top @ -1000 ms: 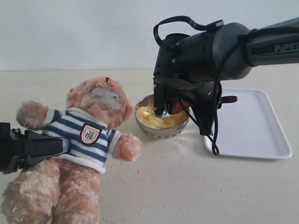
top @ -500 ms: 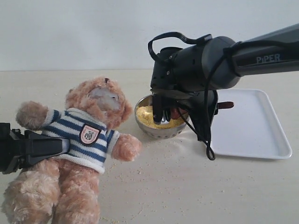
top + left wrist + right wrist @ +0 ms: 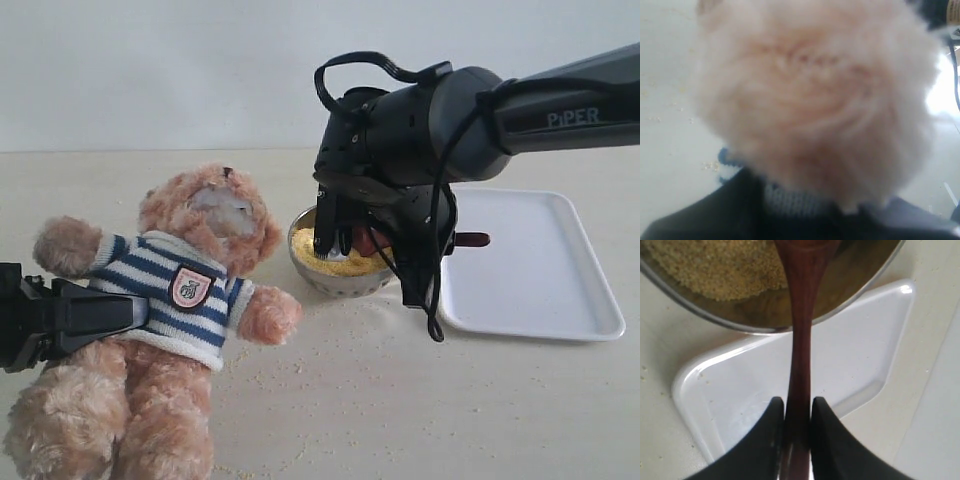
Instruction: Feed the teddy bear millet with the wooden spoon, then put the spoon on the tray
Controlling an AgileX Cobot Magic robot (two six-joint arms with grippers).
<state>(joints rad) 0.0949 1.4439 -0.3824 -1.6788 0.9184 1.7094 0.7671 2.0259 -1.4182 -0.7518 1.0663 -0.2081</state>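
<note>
The teddy bear (image 3: 200,215) is held up at the left in its striped shirt. Its fur (image 3: 815,95) fills the left wrist view. My left gripper (image 3: 125,312) lies across the bear's shirt from the left edge and is shut on the bear's side. The millet (image 3: 345,264) is heaped in a steel bowl (image 3: 335,284) beside the bear's head. My right gripper (image 3: 798,405) is shut on the wooden spoon (image 3: 799,340) by its handle, and the spoon's bowl end reaches into the millet (image 3: 715,265). The handle's tip (image 3: 470,239) pokes out over the tray (image 3: 530,270).
Stray grains are scattered on the beige table (image 3: 400,400) in front of the bowl and the bear. The right arm (image 3: 560,110) hangs over the bowl with a cable loop (image 3: 432,325) dangling at the tray's near left corner. A pale wall stands behind.
The right arm has swung left over the bowl with the spoon in it, and the handle's tip has slid left with it. The left gripper and the bear have stayed put.
</note>
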